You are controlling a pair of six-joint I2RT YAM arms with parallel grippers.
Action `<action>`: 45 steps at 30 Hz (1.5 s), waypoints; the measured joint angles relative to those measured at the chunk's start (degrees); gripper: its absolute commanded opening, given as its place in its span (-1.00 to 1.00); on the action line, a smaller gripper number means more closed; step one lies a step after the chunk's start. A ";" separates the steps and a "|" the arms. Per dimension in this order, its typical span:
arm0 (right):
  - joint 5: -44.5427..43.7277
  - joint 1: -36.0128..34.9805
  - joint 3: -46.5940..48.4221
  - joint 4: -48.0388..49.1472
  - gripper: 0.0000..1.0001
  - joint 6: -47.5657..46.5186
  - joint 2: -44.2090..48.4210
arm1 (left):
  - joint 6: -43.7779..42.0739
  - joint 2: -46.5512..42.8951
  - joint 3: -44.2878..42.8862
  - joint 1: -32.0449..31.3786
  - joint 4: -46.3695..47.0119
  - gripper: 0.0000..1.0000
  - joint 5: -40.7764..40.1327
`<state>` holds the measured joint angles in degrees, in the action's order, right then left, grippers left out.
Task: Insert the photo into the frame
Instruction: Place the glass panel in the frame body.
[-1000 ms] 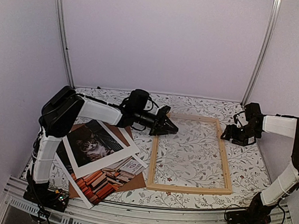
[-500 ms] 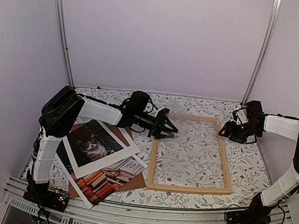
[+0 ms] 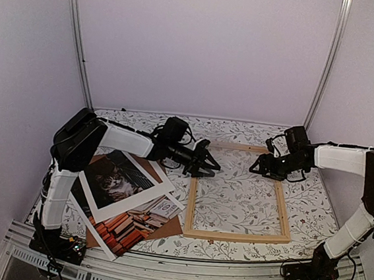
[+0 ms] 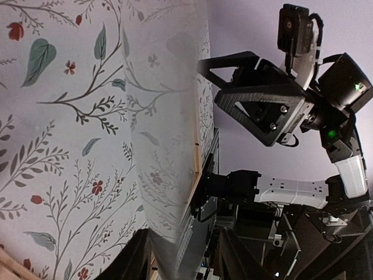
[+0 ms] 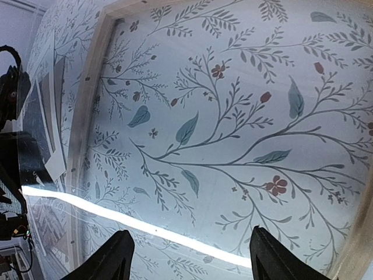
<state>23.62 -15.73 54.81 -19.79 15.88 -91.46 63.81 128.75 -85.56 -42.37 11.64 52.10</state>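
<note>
Left claw [image 3: 209,170] is at the far left corner of the frame [image 3: 237,236], its two fingers spread apart with nothing visibly pinched between them. Right claw [image 3: 257,170] reaches over the far right part of the frame, its fingers also spread wide and holding nothing.

The frame lies on the floral-covered bench [image 3: 314,198], right of centre, with the leaf pattern showing through its opening. A clear sheet [image 5: 87,209] shows in the right wrist view as a bright edge crossing the inside of the frame; whether it rests flat cannot be told.

The photo [image 3: 122,230] lies right beside the frame on the left side of the bench, face up, its stacked books showing at the near end. A white mat [image 3: 134,202] lies askew on top of it, the cat showing through its window. A brown backing board [image 3: 169,225] pokes out from under the pile.
</note>
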 measured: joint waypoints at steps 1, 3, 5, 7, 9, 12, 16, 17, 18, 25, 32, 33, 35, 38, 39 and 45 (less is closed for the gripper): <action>0.55 -0.72 0.00 0.44 0.44 0.22 -0.74 | -0.39 0.02 0.00 0.00 -0.39 -0.14 -0.22; 1.46 -1.84 0.00 1.29 0.44 0.83 -2.25 | -1.05 0.13 -0.02 0.00 -0.87 -0.12 -0.52; 2.56 -2.64 0.00 2.25 0.44 1.33 -3.72 | -1.53 0.26 -0.02 0.00 -1.42 -0.11 -0.85; 3.50 -3.06 0.00 3.15 0.43 1.86 -5.11 | -1.90 0.28 -0.02 0.00 -1.97 -0.10 -1.33; 4.00 -3.15 0.00 3.69 0.43 2.27 -5.97 | -2.23 0.28 -0.02 0.00 -2.23 -0.09 -1.55; 4.02 -3.13 -0.02 4.17 0.43 2.64 -6.78 | -2.75 0.31 -0.02 0.00 -2.71 -0.06 -1.79; 3.98 -3.13 -0.02 4.61 0.43 2.80 -7.28 | -3.37 0.28 -0.02 0.00 -3.28 -0.02 -2.23; 3.98 -3.13 -0.02 4.66 0.44 2.80 -7.50 | -3.61 0.28 -0.02 0.00 -3.45 -0.02 -2.38; 3.98 -3.13 -0.02 4.72 0.43 2.80 -7.72 | -3.82 0.28 -0.02 0.00 -3.58 -0.01 -2.54; 3.93 -3.13 -0.02 4.85 0.43 2.78 -8.92 | -5.62 0.28 -0.02 0.00 -5.35 0.03 -3.91; 3.82 -3.13 -0.02 4.85 0.43 2.75 -8.92 | -8.74 0.28 -0.02 0.00 -8.70 0.06 -6.29; 3.76 -3.13 -0.02 4.85 0.43 2.78 -8.92 | -9.20 0.28 -0.02 0.00 -9.27 0.07 -6.60; 3.72 -3.13 -0.02 4.85 0.43 2.75 -8.92 | -9.99 0.28 -0.02 0.00 -10.14 0.07 -7.23; 3.67 -3.13 -0.02 4.83 0.43 2.75 -8.92 | -11.10 0.17 -0.02 0.00 -11.87 0.08 -8.28; 3.67 -3.13 -0.02 4.85 0.43 2.78 -8.92 | -11.50 0.13 -0.02 0.00 -12.46 0.08 -8.63; 3.45 -3.13 -0.02 4.85 0.43 2.75 -9.03 | -13.38 -0.74 -0.02 0.07 -15.04 0.09 -10.43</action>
<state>27.07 -18.85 54.78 -14.94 18.63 -100.49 50.43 128.01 -85.58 -42.30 -3.40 41.67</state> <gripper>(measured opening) 0.716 0.543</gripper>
